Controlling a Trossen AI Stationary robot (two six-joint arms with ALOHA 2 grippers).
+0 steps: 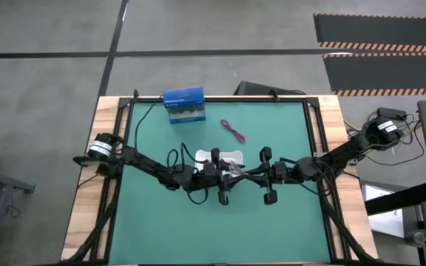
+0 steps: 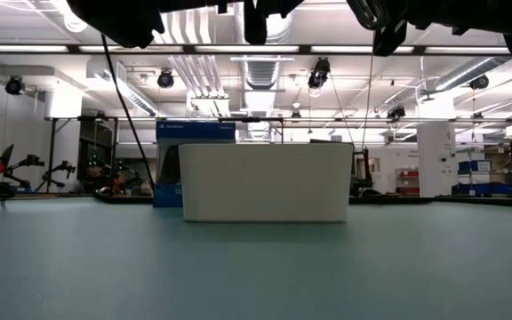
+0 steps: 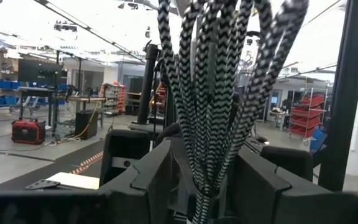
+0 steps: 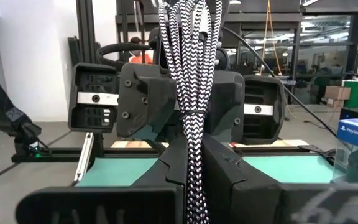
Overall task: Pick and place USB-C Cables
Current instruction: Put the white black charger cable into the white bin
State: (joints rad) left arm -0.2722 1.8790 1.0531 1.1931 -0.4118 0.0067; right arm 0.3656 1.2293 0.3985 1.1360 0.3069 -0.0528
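Both grippers meet mid-table, facing each other, on one black-and-white braided cable bundle [image 4: 190, 93]; looks like a handover between arms, judged from both being at the same bundle; right gripper [image 4: 191, 155] jaws narrow, closed on the bundle's lower part, loops rising above them; left gripper [image 3: 207, 180] jaws part open around the same braid [image 3: 213, 93]; bundle held in the air, above the green mat [image 1: 272, 229]; white rectangular plastic tray [image 1: 226, 157] just behind the jaws; thin magenta-red cable [image 1: 233, 131] lies loose beyond the tray; blue cardboard box [image 1: 183, 105] farther out, at the far edge.
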